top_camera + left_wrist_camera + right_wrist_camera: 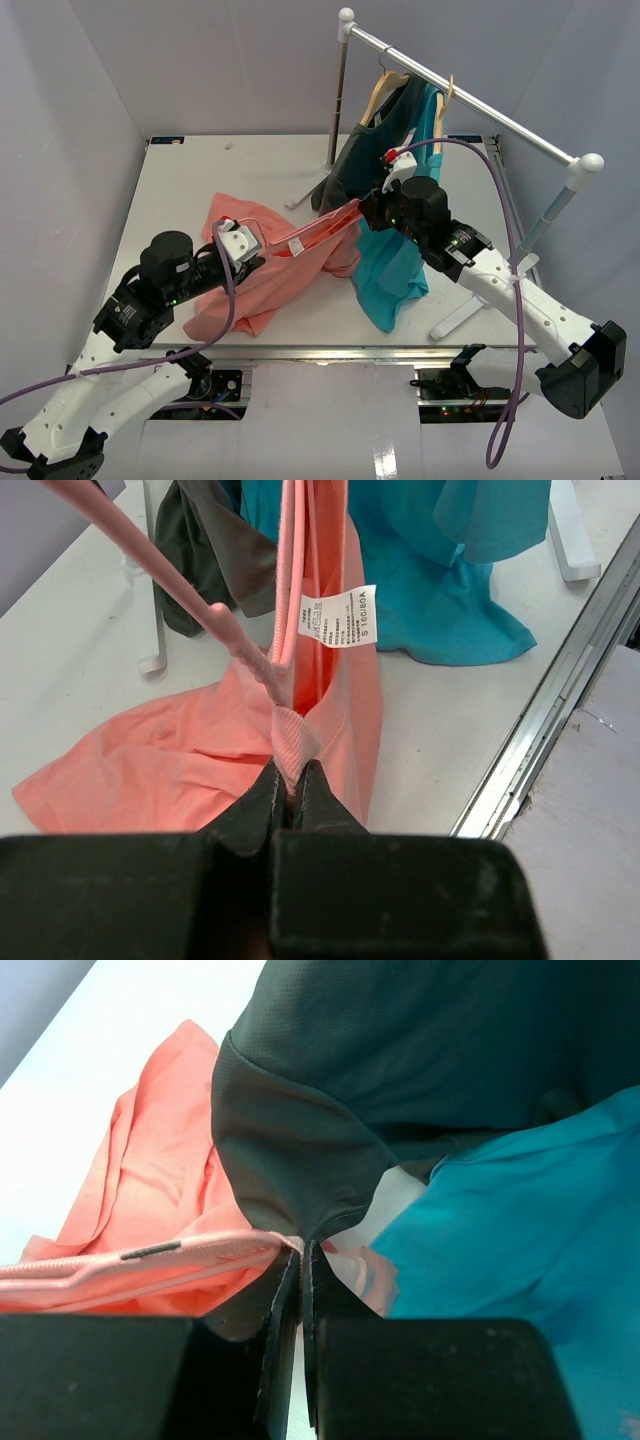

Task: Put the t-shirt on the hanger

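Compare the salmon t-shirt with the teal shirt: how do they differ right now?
The t-shirt is salmon, the teal shirt blue-green. The t-shirt sprawls on the table, collar stretched between the left gripper and right gripper; the teal shirt hangs from a wooden hanger on the rail. Both are soft cloth.

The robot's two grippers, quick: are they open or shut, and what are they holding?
Left gripper: shut, pinching the t-shirt by its collar.
Right gripper: shut on another part of the t-shirt's edge.
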You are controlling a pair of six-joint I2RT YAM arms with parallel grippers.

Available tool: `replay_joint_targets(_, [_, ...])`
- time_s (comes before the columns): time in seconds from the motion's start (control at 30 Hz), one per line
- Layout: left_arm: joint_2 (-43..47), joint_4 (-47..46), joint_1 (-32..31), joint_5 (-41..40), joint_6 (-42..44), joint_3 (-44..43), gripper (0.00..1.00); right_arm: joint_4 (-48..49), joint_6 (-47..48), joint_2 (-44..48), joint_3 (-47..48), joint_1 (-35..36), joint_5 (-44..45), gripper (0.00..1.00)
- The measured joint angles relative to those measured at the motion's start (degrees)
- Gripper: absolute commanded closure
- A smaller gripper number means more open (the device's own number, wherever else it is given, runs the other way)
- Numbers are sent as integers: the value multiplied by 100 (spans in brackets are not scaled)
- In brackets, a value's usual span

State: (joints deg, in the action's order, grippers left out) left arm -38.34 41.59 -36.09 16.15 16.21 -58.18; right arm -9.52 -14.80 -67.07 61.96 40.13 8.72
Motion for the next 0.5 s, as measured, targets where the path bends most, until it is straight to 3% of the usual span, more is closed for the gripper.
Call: replay_joint_targets(0.5, [-704, 308, -175, -244, 28, -182, 100, -430, 734, -262, 858, -53, -494, 92])
